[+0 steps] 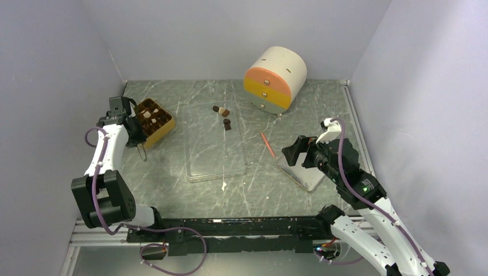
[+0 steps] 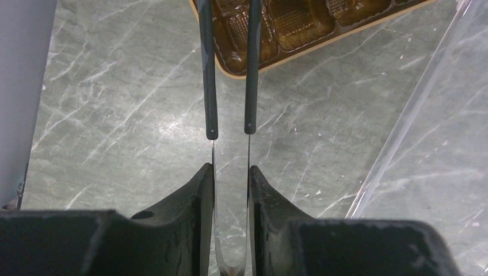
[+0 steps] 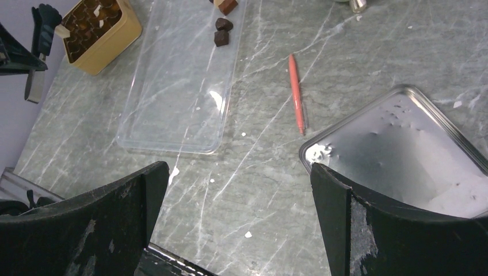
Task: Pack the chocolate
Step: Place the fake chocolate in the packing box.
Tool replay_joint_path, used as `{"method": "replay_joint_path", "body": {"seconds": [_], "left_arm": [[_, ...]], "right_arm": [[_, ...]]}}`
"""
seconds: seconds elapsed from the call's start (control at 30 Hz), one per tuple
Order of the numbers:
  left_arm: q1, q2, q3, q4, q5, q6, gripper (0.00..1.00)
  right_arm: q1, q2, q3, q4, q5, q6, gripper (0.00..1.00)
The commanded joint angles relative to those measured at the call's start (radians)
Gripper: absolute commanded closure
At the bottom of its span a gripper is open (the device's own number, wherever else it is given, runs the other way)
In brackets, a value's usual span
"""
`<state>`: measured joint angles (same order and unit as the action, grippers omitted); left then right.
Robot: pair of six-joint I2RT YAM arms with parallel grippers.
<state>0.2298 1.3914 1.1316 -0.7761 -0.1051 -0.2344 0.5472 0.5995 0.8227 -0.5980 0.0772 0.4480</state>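
- On the grey-green marbled surface [image 1: 172, 190] in the overhead view, a few chocolate pieces [image 1: 222, 110], dark and mid-brown, are clustered at the far end of a flat clear plastic tray [image 1: 216, 158]. Further pieces, some cream-white, are seated in the compartments of a golden-brown box [image 1: 164, 129] at the far left.
- A white drum-shaped container [image 1: 282, 66] with orange and yellow fronts is set at the back. A thin orange-red stick [image 1: 266, 144] lies between the clear plastic tray and a shiny metal tray [image 1: 302, 178].
- The left gripper [image 1: 133, 123] is held just beside the box, and the right gripper [image 1: 296, 154] is held over the metal tray.
- In the left wrist view, the black fingers [image 2: 195, 198] are pressed onto slim metal tweezers [image 2: 210, 86]. The dark-sleeved prongs reach over the glossy moulded cells of the box.
- In the right wrist view, the matte black fingers [image 3: 126, 213] are spread wide above the surface. The round-cornered metal tray is seen beside the right one.
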Motion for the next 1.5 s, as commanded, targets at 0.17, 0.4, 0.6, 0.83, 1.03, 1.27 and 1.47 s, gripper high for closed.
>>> {"method": "replay_joint_path", "body": {"seconds": [0.17,0.4,0.6,0.83,1.03,1.27,1.47], "left_arm": [[0.005,0.011,-0.044,0.045,0.014,-0.028,0.79],[0.006,0.025,-0.050,0.055,0.006,-0.024,0.76],[0.006,0.038,-0.031,0.055,0.007,-0.020,0.75],[0.006,0.050,-0.042,0.069,0.013,-0.024,0.70],[0.006,0.047,-0.026,0.062,0.011,-0.026,0.65],[0.006,0.030,0.006,0.049,0.007,-0.025,0.63],[0.005,0.002,0.059,0.039,0.061,-0.004,0.65]], "right_arm": [[0.005,-0.012,0.025,0.007,0.009,-0.006,0.00],[0.005,-0.008,0.033,0.005,0.012,-0.011,0.00],[0.005,-0.013,0.029,0.006,0.013,-0.007,0.00],[0.005,0.000,0.037,0.004,0.019,-0.016,0.00],[0.006,0.009,0.032,0.015,0.014,-0.016,0.00],[0.005,0.016,0.029,0.020,0.011,-0.011,0.00],[0.006,0.021,0.032,0.019,0.013,-0.011,0.00]]}}
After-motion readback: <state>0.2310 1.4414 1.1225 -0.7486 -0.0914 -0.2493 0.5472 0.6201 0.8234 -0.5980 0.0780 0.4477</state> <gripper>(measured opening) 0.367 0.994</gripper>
